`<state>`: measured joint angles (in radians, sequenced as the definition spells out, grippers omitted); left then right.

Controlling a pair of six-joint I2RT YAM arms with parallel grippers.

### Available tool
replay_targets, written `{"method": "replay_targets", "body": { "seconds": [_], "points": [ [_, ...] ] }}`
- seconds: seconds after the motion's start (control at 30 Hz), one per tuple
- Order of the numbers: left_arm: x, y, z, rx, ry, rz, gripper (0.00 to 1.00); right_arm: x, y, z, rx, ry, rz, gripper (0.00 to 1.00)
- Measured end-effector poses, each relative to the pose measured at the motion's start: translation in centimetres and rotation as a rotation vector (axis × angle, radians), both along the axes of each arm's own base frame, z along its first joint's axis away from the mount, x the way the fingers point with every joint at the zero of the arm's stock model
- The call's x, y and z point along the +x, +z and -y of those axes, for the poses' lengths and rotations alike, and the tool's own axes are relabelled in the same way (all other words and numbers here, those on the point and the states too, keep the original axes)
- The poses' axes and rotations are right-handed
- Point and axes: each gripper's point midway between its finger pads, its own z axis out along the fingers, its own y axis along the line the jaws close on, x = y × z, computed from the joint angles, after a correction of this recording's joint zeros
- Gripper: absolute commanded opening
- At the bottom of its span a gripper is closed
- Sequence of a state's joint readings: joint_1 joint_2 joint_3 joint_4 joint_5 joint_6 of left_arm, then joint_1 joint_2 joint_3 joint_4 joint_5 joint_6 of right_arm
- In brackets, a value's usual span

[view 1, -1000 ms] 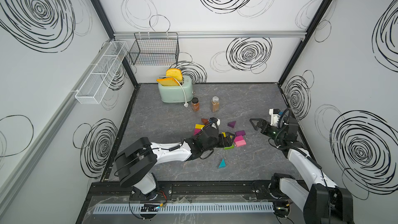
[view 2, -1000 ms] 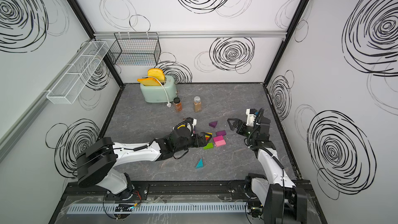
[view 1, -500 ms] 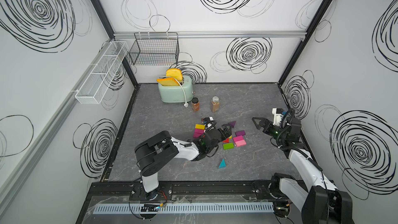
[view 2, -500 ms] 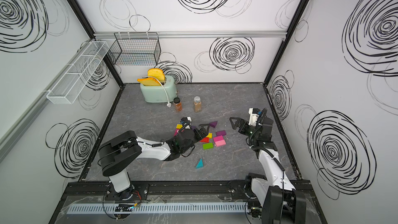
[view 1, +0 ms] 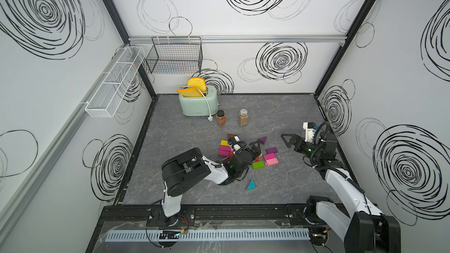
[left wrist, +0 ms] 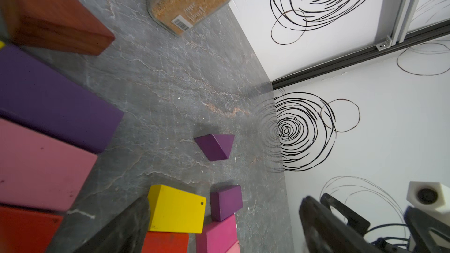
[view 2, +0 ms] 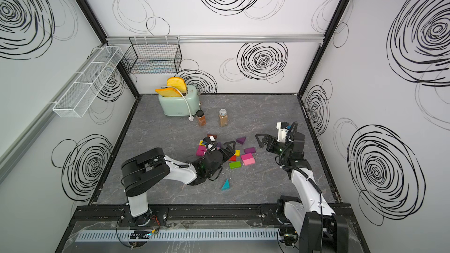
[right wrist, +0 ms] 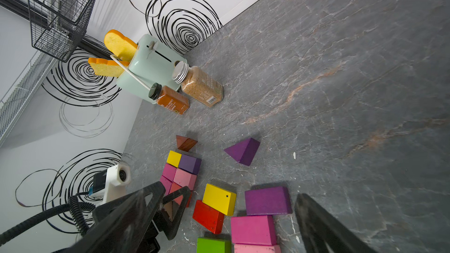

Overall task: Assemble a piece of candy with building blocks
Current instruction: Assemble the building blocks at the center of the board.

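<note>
Overhead view of a two-armed robot cell whose grey stone-look tabletop [view 1: 287,191] is scattered with painted building blocks [view 1: 264,156]. Nearest the front rail, a teal wedge [view 1: 251,185] lies alone, well apart from the rest. Just beyond it, the left arm reaches low across the table. The left gripper [view 1: 255,146] hovers over the loose blocks with its jaws spread wide, gripping nothing, and a yellow brick [left wrist: 176,209] lies on the table just ahead of it. Close by are a green brick [view 1: 258,165], a red brick [right wrist: 208,216], two pink bricks [view 1: 270,159] and a purple brick [view 1: 271,150]. On the left arm's side, yellow, purple, magenta and pink bricks sit edge to edge in a packed group [right wrist: 181,171], with a brown wedge [right wrist: 185,142] just past its far end. A purple wedge [view 1: 262,140] lies apart. The right gripper [view 1: 289,140] hangs off to the right of the blocks, jaws likewise wide and empty. Farther back stand two spice jars [view 1: 220,119], then a mint toaster [view 1: 198,104] against the rear wall. The candy looks well under way, with the packed group reading as its body. The next move probably calls for the left gripper to lower around a loose brick, pinch it squarely, and set it flush against the group without nudging its neighbours.
</note>
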<state>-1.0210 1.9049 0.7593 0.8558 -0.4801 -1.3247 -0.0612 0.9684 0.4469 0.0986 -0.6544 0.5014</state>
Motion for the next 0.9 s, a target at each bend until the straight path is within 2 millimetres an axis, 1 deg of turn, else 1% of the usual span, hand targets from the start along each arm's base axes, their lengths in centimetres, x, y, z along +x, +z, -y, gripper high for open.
{"method": "replay_targets", "body": {
  "seconds": [0.2,0.33,0.57,0.9],
  "points": [
    [0.1,-1.9,-0.3,0.015,0.027,-0.026,1.00,0.0,-0.3,-0.2,0.000,0.006,-0.010,0.99],
    [0.2,-2.6,-0.4,0.007,0.037,-0.037,1.00,0.0,-0.4,-0.1,-0.001,0.003,-0.014,0.99],
    [0.7,-2.5,0.3,-0.034,0.058,-0.035,1.00,-0.1,-0.7,-0.1,-0.003,-0.002,-0.028,0.99],
    [0.6,-2.4,2.5,-0.124,0.081,-0.056,1.00,-0.1,-0.9,0.1,-0.013,-0.010,-0.034,0.99]
  ]
}}
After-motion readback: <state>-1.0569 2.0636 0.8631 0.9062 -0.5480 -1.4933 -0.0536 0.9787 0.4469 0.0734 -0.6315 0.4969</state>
